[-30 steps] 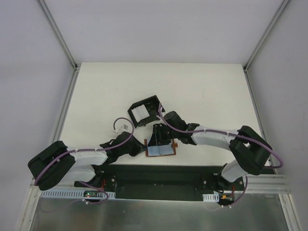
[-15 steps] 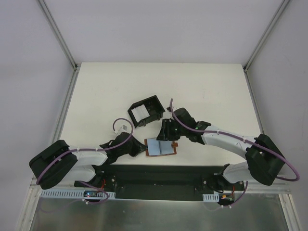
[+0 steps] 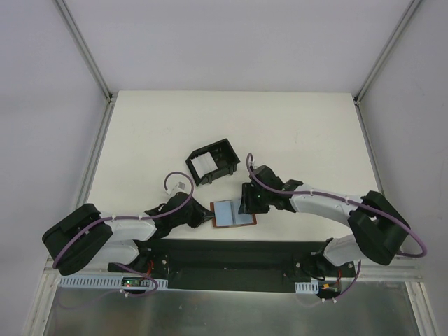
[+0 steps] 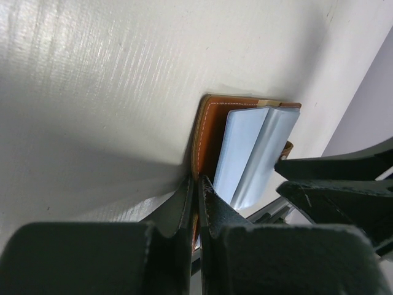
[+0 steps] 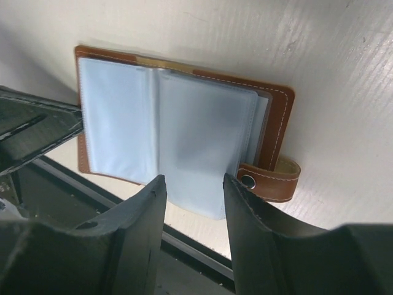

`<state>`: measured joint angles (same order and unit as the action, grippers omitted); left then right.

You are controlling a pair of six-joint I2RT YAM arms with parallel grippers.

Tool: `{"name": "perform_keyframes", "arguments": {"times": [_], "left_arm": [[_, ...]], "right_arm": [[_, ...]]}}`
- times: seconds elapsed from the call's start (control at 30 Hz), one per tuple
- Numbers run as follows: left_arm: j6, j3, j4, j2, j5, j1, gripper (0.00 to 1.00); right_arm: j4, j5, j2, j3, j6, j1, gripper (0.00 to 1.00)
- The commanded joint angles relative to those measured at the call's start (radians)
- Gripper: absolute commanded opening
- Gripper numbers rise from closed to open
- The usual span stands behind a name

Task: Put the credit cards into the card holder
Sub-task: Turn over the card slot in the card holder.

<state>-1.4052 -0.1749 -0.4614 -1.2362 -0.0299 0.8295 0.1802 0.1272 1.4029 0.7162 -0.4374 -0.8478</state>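
The brown leather wallet (image 3: 241,222) lies open near the table's front edge, showing pale blue-grey plastic sleeves. My left gripper (image 3: 208,218) is shut on the wallet's left edge (image 4: 209,123), with leather pinched between its fingers (image 4: 184,203). The sleeves lie just beyond. My right gripper (image 3: 246,203) hovers open at the wallet's right side. Its jaws straddle the lower edge of the sleeves (image 5: 184,123) without touching, next to the snap strap (image 5: 273,181). The black tray sits behind with white cards (image 3: 203,166) inside.
The table's front edge and a black rail (image 3: 231,252) run just below the wallet. Metal frame posts (image 3: 94,168) border the white table on both sides. The two arms' purple cables (image 3: 175,183) loop near the wallet.
My right gripper has moved right, off the wallet's middle to its right side, uncovering the pale sleeves. The wallet and my left gripper have stayed put.
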Motion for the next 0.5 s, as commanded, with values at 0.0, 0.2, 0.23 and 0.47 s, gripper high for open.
{"name": "perform_keyframes", "arguments": {"times": [0.0,0.2,0.23,0.47], "left_arm": [[0.048,0.028,0.171,-0.028,-0.018,-0.007,0.0],[0.058,0.018,0.171,-0.037,-0.01,-0.007,0.0],[0.06,0.017,0.171,-0.04,-0.01,-0.009,0.0],[0.068,0.002,0.173,-0.065,0.001,-0.007,0.0]], "right_arm": [[-0.013,0.011,0.065,0.012,-0.015,-0.008,0.45],[-0.041,0.023,0.125,0.054,-0.012,-0.04,0.45],[-0.033,0.017,0.131,0.069,-0.008,-0.052,0.44],[0.042,-0.017,0.195,0.19,0.025,-0.106,0.43]]}}
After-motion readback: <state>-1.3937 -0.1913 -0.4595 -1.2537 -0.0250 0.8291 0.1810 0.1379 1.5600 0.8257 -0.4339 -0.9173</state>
